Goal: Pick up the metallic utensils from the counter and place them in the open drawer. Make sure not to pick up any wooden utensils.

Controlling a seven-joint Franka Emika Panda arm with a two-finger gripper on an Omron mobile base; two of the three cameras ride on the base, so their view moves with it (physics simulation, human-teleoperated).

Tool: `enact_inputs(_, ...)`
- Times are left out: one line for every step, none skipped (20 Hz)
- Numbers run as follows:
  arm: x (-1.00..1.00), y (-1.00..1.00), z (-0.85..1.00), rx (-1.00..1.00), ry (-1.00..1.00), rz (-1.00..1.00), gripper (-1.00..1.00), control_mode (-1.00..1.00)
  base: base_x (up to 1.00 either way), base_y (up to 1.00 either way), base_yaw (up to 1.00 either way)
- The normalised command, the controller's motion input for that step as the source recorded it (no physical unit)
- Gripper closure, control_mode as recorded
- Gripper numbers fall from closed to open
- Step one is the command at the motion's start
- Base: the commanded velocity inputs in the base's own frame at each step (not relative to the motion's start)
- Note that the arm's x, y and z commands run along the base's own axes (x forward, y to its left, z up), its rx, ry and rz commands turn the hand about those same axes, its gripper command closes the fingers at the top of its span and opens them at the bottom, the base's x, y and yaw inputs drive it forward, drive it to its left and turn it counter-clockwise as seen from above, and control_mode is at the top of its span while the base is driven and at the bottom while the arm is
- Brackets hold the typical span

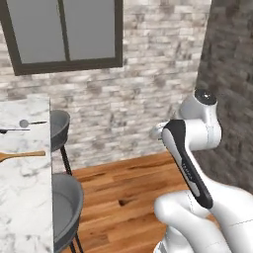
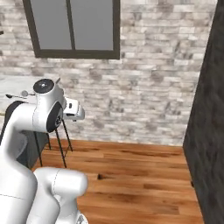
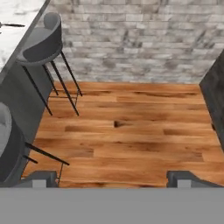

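On the table (image 1: 24, 188): metal spoon (image 1: 29, 122), knife (image 1: 12, 130), wooden spoon (image 1: 22, 155).
Claw (image 3: 112, 177) spread wide, empty, over the wood floor (image 3: 131, 131) beside two stools (image 1: 59, 128).

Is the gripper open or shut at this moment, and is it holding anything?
Open and empty. In the hand view the gripper has its two fingertips far apart, with bare wood floor between them.
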Motion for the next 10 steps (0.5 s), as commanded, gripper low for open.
enact_inputs(0.0, 0.0, 0.0, 0.0, 0.0, 0.0, -1.0, 1.0, 1.0, 0.0, 0.48)
enact_inputs(0.0, 0.0, 0.0, 0.0, 0.0, 0.0, -1.0, 1.0, 1.0, 0.0, 0.48)
enact_inputs(0.0, 0.0, 0.0, 0.0, 0.0, 0.0, -1.0, 1.0, 1.0, 0.0, 0.48)
enact_inputs(0.0, 0.0, 0.0, 0.0, 0.0, 0.0, -1.0, 1.0, 1.0, -0.11, 0.48)
enact_inputs(0.0, 0.0, 0.0, 0.0, 0.0, 0.0, -1.0, 1.0, 1.0, -0.35, 0.45)
enact_inputs(0.0, 0.0, 0.0, 0.0, 0.0, 0.0, -1.0, 1.0, 1.0, -0.52, 0.42)
enact_inputs(0.0, 0.0, 0.0, 0.0, 0.0, 0.0, -1.0, 1.0, 1.0, -0.64, 0.4)
enact_inputs(0.0, 0.0, 0.0, 0.0, 0.0, 0.0, -1.0, 1.0, 1.0, -0.68, 0.39)
enact_inputs(0.0, 0.0, 0.0, 0.0, 0.0, 0.0, -1.0, 1.0, 1.0, -0.64, 0.41)
enact_inputs(0.0, 0.0, 0.0, 0.0, 0.0, 0.0, -1.0, 1.0, 1.0, -0.6, 0.42)
